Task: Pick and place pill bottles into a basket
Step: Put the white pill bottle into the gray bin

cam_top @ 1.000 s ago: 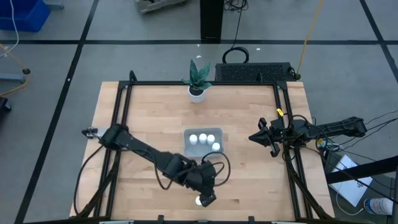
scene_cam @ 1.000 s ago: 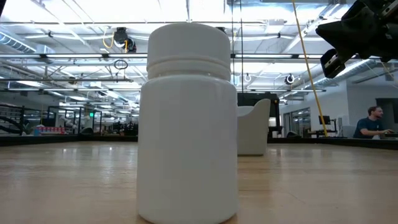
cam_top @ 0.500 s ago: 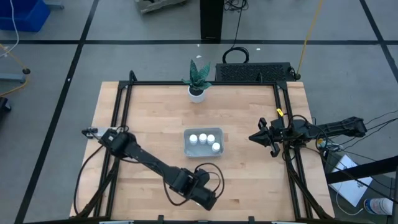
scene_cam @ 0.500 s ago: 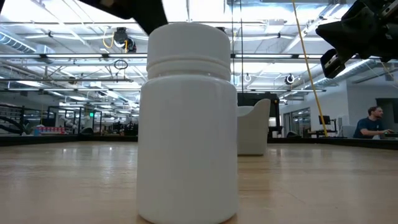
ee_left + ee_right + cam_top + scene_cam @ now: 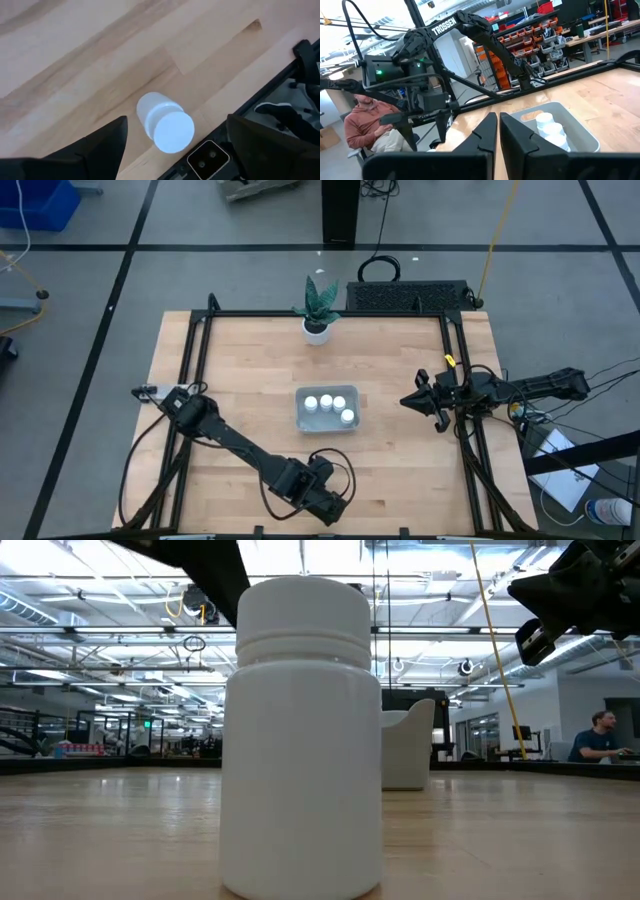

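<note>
Since the left gripper [image 5: 172,145] hangs with fingers spread above the upright pill bottle [image 5: 165,123] near the table's front edge (four more already sit in the basket [image 5: 327,410]), it should descend centred, straddle the body, then squeeze.

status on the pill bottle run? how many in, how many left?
Done: four bottles sit in the basket. In hand: nothing gripped yet; the left gripper hangs open over a fifth bottle standing at the table's near edge, jaws either side. The right gripper waits, shut, at the right edge. Left: that bottle; no sixth one shows.
</note>
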`<state>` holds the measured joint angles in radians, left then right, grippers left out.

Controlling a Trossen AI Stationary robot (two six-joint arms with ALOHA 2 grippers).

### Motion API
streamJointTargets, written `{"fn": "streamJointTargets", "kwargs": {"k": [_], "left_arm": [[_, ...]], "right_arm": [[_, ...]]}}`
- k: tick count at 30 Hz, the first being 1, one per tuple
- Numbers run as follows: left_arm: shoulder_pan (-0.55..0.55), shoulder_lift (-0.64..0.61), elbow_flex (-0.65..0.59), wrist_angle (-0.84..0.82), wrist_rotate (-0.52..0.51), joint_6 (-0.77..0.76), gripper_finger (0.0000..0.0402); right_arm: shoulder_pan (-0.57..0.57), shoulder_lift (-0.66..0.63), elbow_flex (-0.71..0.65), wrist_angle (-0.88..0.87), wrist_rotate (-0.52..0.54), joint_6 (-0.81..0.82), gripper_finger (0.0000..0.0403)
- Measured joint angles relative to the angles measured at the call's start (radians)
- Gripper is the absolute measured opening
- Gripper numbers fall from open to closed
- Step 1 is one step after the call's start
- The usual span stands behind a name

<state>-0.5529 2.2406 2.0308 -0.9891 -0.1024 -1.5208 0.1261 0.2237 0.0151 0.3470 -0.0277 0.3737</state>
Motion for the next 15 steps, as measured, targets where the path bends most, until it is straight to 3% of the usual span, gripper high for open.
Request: {"fn": "streamJointTargets", "kwargs": {"k": [15], "left_arm": [[-0.02,0.001,-0.122,0.12,0.033,-0.061,0.0351]], "right_arm": [[0.0,0.0,0.0,0.0,0.0,0.0,0.0011]]}}
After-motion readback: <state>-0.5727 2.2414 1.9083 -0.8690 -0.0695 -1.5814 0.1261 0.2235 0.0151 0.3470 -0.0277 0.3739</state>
